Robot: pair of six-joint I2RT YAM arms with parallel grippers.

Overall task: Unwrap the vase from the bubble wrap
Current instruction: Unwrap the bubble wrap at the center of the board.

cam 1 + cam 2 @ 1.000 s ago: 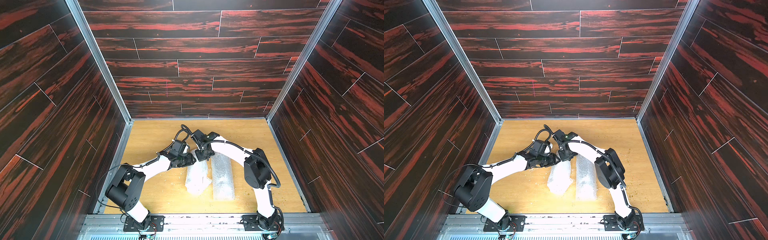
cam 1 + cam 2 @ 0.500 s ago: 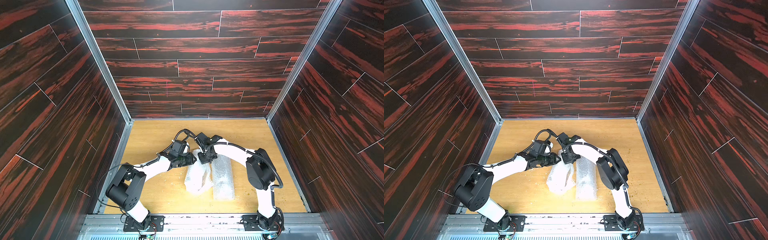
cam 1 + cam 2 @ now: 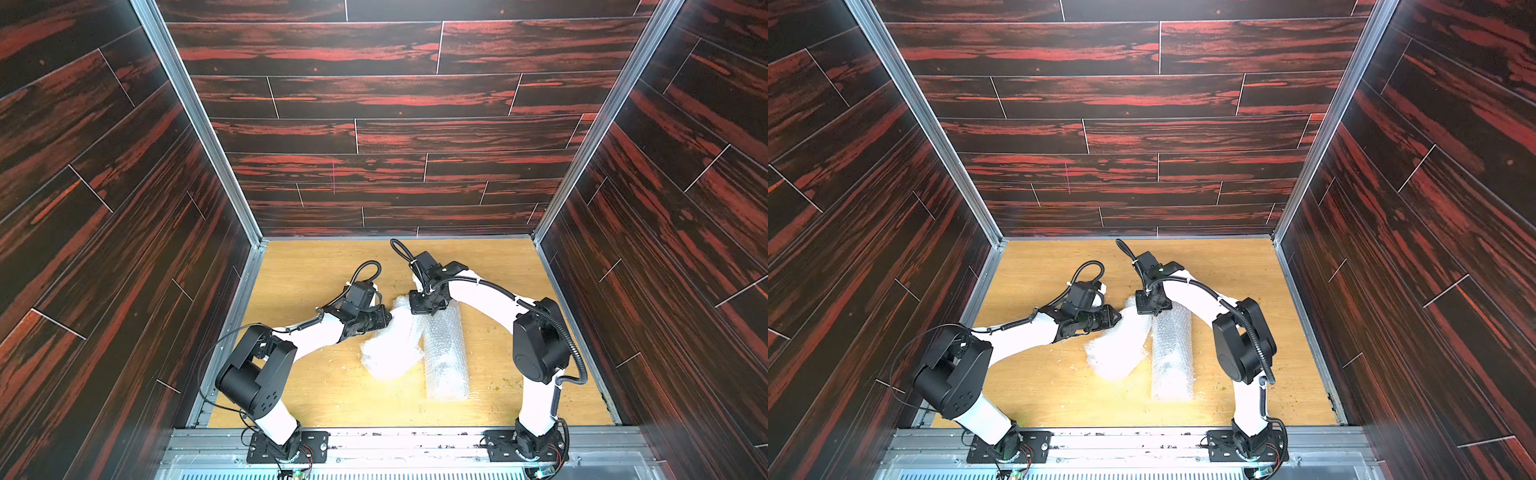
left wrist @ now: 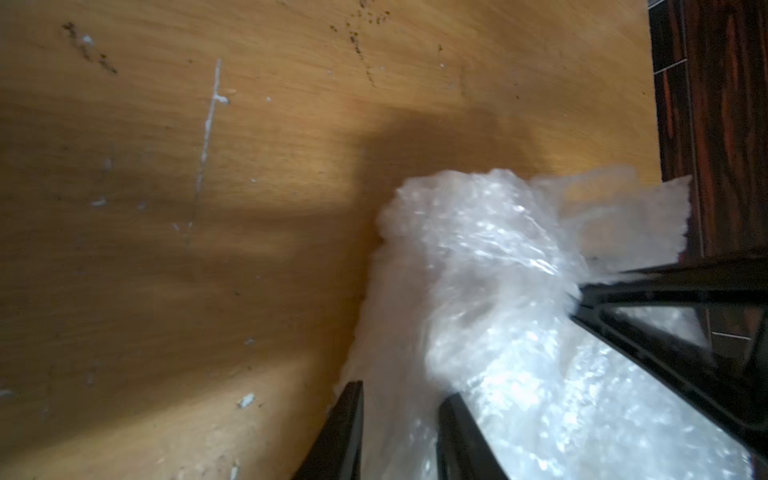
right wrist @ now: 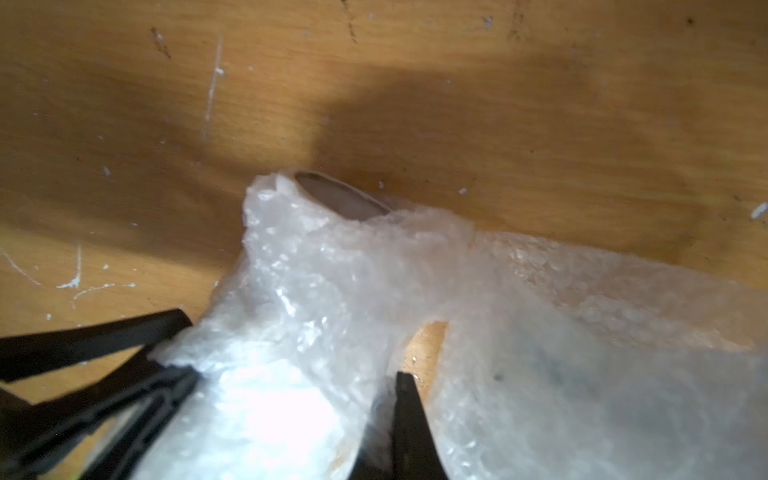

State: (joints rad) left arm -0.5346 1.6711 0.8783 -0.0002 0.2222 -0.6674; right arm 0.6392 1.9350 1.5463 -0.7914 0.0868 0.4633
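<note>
Mid-table in both top views, crumpled whitish translucent bubble wrap (image 3: 390, 345) lies against a neat clear bubble-wrap roll (image 3: 444, 357); bare tan wooden tabletop (image 3: 311, 270) opens beyond. Left wrist: left gripper (image 4: 498, 345) flanks wrap, grip unclear. Right wrist: right gripper (image 5: 295, 361) pinches wrap near the grey vase mouth (image 5: 340, 199). Peeling seems underway; next, pull the sheet clear.

bubble wrap (image 3: 444, 353): translucent whitish, dotted with small bubbles | vase mouth (image 5: 340, 199): dull grey | tabletop (image 3: 316, 274): honey-yellow wood grain, white scuffs, dark specks | walls (image 3: 395, 95): blackish-brown planks streaked red | arms (image 3: 486, 295): white, black joints | corner rails (image 3: 199, 124): silver-grey
</note>
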